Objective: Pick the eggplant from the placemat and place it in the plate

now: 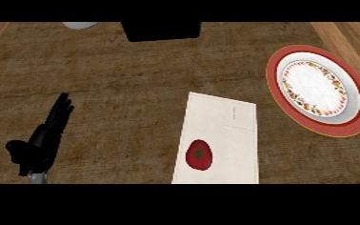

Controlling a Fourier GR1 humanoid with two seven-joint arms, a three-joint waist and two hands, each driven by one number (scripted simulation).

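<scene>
The left hand [38, 145] rests at the lower left, fingers straight, holding nothing. Well apart to its right, a red tomato [199, 154] lies on the cream placemat [219, 119]. The red-rimmed plate [280, 71] sits farther right on the bench [126, 76].

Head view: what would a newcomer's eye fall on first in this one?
The large round plate with a red rim and a patterned white centre at the right edge stands out first, with nothing on it. Next comes the small red round vegetable with a green top, lying on the pale rectangular placemat at lower centre. At lower left the black left hand rests open, fingers up.
</scene>
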